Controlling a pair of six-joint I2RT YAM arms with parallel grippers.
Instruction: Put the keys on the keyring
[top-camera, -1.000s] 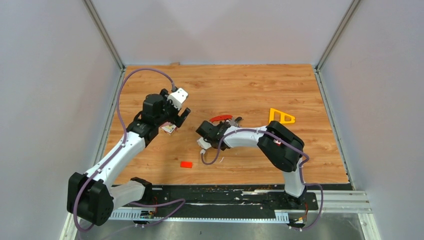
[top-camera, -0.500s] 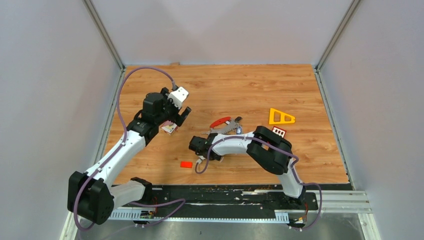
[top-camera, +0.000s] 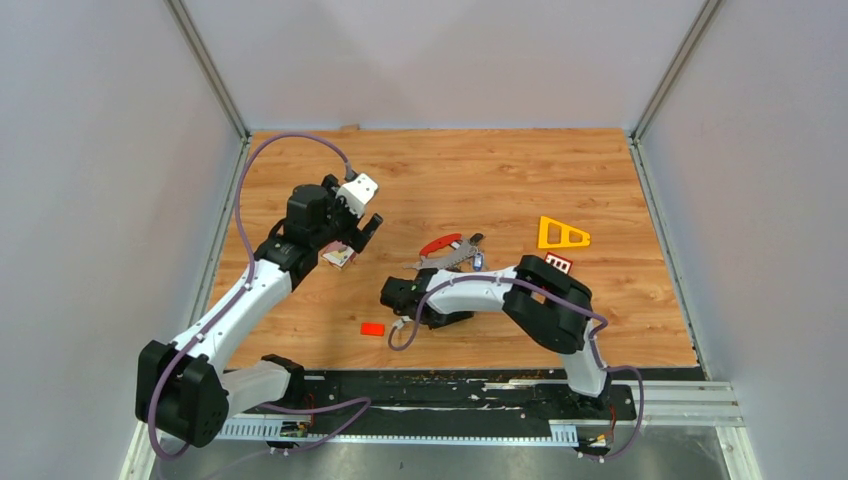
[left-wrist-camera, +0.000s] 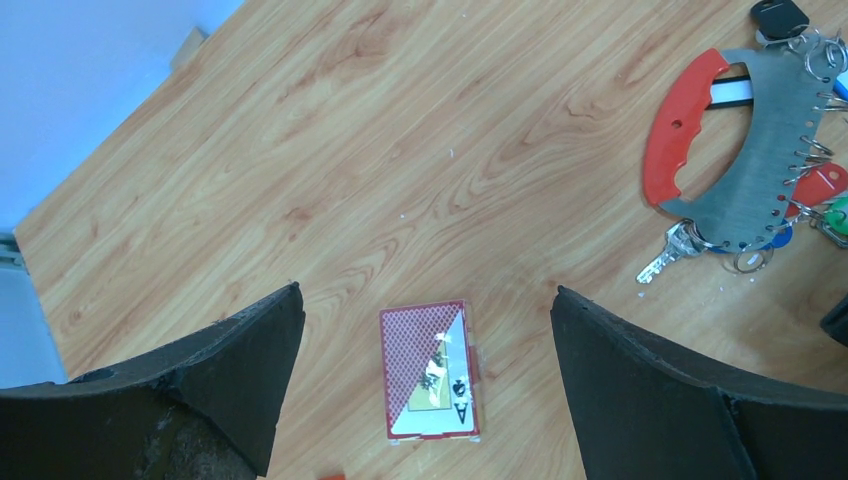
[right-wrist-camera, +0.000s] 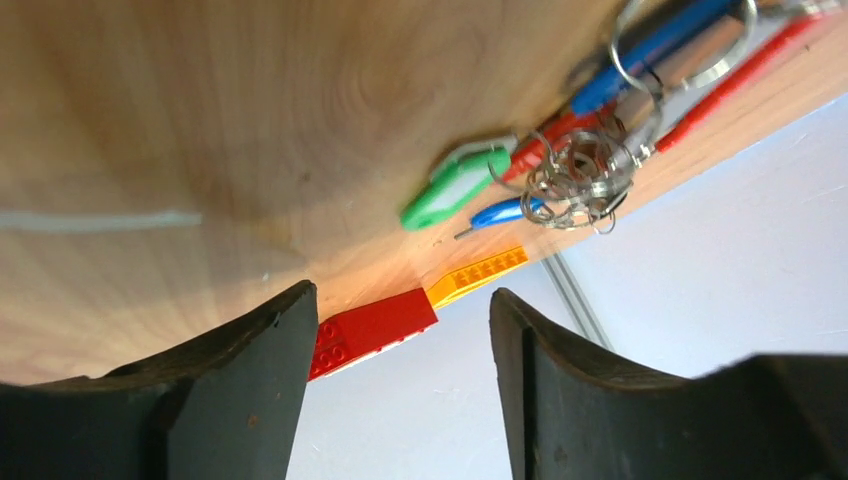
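Note:
The keyring (top-camera: 446, 251) lies mid-table: a red curved handle (left-wrist-camera: 676, 128) on a grey metal strip (left-wrist-camera: 766, 150) with small rings along its edge. The keys (left-wrist-camera: 668, 260) bunch at its right end, with a green tag (right-wrist-camera: 455, 181), a blue tag (right-wrist-camera: 510, 211) and red ones. My right gripper (right-wrist-camera: 402, 296) is open and empty. It is low over the table, near-left of the bunch and apart from it. My left gripper (left-wrist-camera: 427, 292) (top-camera: 364, 231) hangs wide open to the left of the keyring, holding nothing.
A red-backed card pack (left-wrist-camera: 430, 371) (top-camera: 338, 257) lies under the left gripper. A small red block (top-camera: 372, 328) sits near the front. A red studded brick (top-camera: 558, 264) and an orange triangle piece (top-camera: 562, 234) lie right of the keys. Grey walls surround the table.
My right gripper has opened and drawn back toward the near side, leaving the keyring lying on the table. The left arm has stayed where it was.

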